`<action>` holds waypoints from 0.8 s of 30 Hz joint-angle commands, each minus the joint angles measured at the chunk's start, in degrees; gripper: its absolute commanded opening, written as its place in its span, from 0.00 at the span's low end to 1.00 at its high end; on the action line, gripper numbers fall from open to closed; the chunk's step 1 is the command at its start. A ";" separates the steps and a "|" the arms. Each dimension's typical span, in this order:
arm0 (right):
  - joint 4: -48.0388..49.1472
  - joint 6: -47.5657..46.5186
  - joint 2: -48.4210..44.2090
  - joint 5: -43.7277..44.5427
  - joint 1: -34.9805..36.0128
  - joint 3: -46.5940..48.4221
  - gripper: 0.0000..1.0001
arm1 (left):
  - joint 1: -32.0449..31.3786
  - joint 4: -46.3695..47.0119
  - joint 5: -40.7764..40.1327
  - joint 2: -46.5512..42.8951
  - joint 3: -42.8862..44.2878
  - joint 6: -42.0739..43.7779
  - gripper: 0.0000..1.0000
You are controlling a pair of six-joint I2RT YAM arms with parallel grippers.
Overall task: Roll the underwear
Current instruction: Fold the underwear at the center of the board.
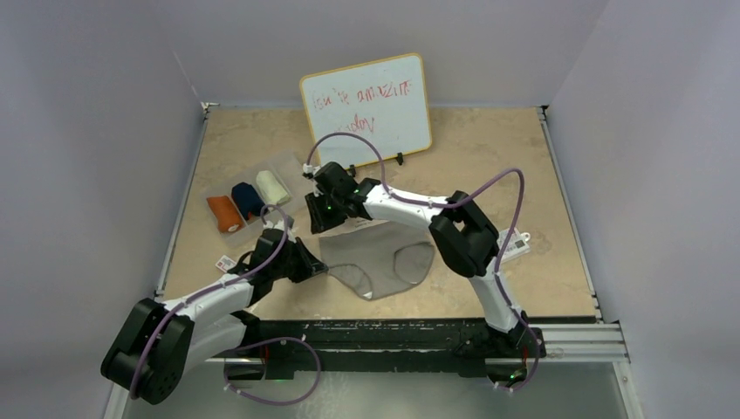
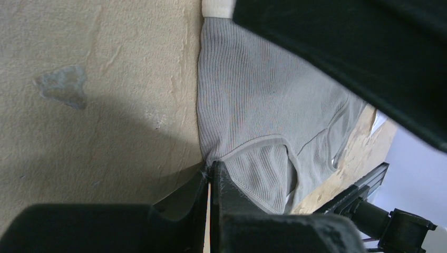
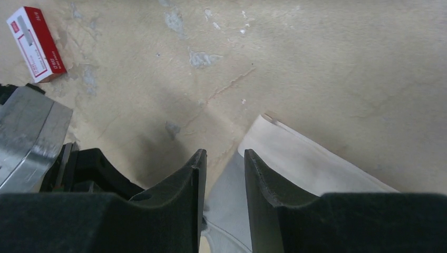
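Observation:
The grey underwear (image 1: 384,262) lies flat in the middle of the table, its beige waistband (image 3: 305,158) at the far side. My left gripper (image 1: 314,266) is shut on the garment's left edge, and the pinched grey ribbed cloth (image 2: 253,95) shows at the fingertips of the left gripper (image 2: 212,168). My right gripper (image 1: 327,214) is open at the garment's far left corner. In the right wrist view the right gripper (image 3: 225,155) has the grey cloth (image 3: 226,211) showing between its parted fingers. Orange (image 1: 226,213), navy (image 1: 247,200) and cream (image 1: 272,187) rolls sit at the left.
A whiteboard (image 1: 366,109) with red writing stands at the back. A white printed card (image 1: 515,243) lies right of the right arm. A small red and white box (image 3: 37,45) lies on the table near the left arm. The table's metal rail (image 1: 567,336) runs along the front.

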 commanded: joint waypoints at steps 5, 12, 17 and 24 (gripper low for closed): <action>-1.64 0.11 3.77 4.36 1.78 4.33 0.36 | 0.10 -1.10 -1.09 -0.09 -0.88 0.01 0.00; -4.16 -1.44 5.48 10.78 3.12 4.97 0.35 | 0.08 -2.45 -1.53 -1.64 -0.85 -0.17 0.00; -6.15 -2.66 4.11 14.10 3.70 5.98 0.35 | 0.12 -3.89 -2.09 -2.91 -0.53 0.00 0.00; -6.83 -3.51 2.30 13.28 4.06 6.76 0.35 | 0.10 -5.00 -2.31 -3.76 -0.20 0.04 0.00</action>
